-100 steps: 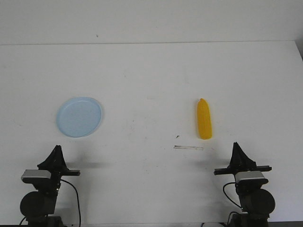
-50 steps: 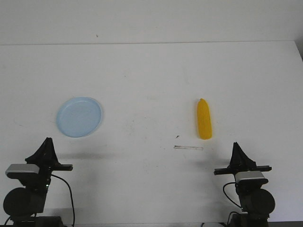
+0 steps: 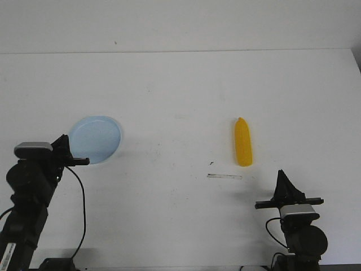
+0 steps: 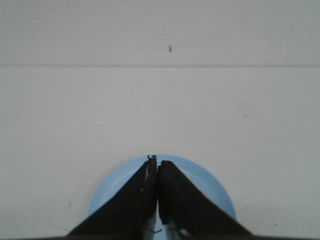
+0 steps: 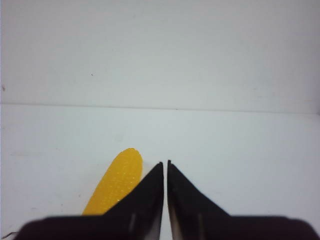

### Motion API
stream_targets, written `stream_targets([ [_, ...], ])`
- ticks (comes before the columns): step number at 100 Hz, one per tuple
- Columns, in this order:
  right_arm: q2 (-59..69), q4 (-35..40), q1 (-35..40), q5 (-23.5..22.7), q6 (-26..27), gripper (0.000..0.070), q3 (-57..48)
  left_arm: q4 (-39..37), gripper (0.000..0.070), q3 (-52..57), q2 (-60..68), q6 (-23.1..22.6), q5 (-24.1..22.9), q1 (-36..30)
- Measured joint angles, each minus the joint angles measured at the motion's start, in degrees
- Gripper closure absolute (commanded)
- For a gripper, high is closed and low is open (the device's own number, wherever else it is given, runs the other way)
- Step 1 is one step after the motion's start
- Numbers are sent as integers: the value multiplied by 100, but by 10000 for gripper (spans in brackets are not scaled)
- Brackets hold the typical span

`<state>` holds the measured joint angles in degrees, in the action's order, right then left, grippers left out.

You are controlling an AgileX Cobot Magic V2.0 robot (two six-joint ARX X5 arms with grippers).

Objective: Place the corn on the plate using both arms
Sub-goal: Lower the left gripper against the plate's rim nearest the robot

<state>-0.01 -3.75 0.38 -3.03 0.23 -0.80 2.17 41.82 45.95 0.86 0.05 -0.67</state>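
A: Where is the corn lying?

B: It is lying on the white table, on the right side, well apart from the plate on the left. Its tip is pointing away from the robot.

A: What are the jaws doing?

B: The left gripper is hanging over the near edge of the plate with its jaws pressed together and gripping nothing. The right gripper is sitting near the corn, its jaws also closed and empty.
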Motion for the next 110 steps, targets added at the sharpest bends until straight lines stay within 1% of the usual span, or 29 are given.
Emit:
stream_targets([
  [12, 0, 0, 0, 0, 0, 685, 0, 289, 699, 365, 621, 2, 0, 0],
  [24, 0, 0, 0, 0, 0, 685, 0, 352, 699, 695, 1051, 79, 4, 35],
  [34, 0, 0, 0, 0, 0, 685, 0, 494, 699, 1008, 1423, 358, 9, 256],
  [43, 0, 0, 0, 0, 0, 685, 0, 831, 699, 1335, 1840, 774, 66, 546],
  [50, 0, 0, 0, 0, 0, 685, 0, 1189, 699, 1589, 2175, 1141, 350, 756],
  [55, 0, 0, 0, 0, 0, 685, 0, 1447, 699, 1759, 2398, 1381, 645, 916],
  [65, 0, 0, 0, 0, 0, 685, 0, 1825, 699, 2017, 2785, 1703, 1204, 1276],
  [71, 0, 0, 0, 0, 0, 685, 0, 1888, 699, 2090, 2968, 1805, 1512, 1499],
  [85, 0, 0, 0, 0, 0, 685, 0, 1888, 699, 2096, 3355, 1878, 2356, 1954],
  [90, 0, 0, 0, 0, 0, 685, 0, 1897, 698, 2096, 3512, 1886, 2535, 2127],
  [95, 0, 0, 0, 0, 0, 685, 0, 1906, 695, 2096, 3674, 1888, 2588, 2288],
  [99, 0, 0, 0, 0, 0, 685, 0, 1908, 666, 2096, 3803, 1908, 2612, 2402],
  [107, 0, 0, 0, 0, 0, 685, 0, 1912, 526, 2096, 4065, 1934, 2704, 2518],
  [110, 0, -2, 0, 0, 0, 685, 0, 1912, 497, 2096, 4162, 1945, 2761, 2520],
])
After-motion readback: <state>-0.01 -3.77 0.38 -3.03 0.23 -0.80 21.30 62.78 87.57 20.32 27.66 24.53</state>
